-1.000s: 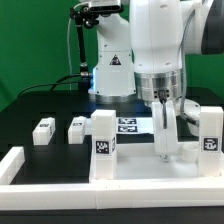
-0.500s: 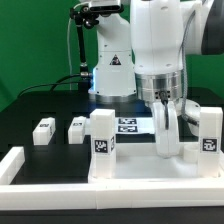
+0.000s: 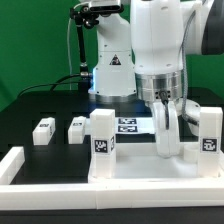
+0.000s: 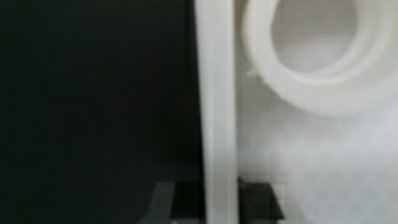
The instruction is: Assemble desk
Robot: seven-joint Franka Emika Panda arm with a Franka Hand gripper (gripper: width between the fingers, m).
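The desk's white tabletop panel [image 3: 135, 168] lies along the front of the black table. Two tagged leg blocks stand upright on it, one [image 3: 104, 133] toward the exterior view's left and one [image 3: 210, 130] at its right. My gripper [image 3: 167, 148] reaches straight down between them and is shut on the panel's back rim. In the wrist view that thin white rim [image 4: 217, 100] runs between my dark fingertips [image 4: 178, 203], with the gripper [image 4: 217, 205] closed on it. Beside the rim, a round socket [image 4: 334, 50] opens in the panel [image 4: 320, 150].
Two loose leg blocks [image 3: 42, 130] [image 3: 77, 128] lie on the black table at the exterior view's left. The marker board [image 3: 128, 124] lies behind the panel. A white border rail [image 3: 12, 165] runs along the left front. The arm's base [image 3: 112, 70] stands at the back.
My fingers have closed onto the tabletop's rim. The arm, panel and legs have stayed in place.
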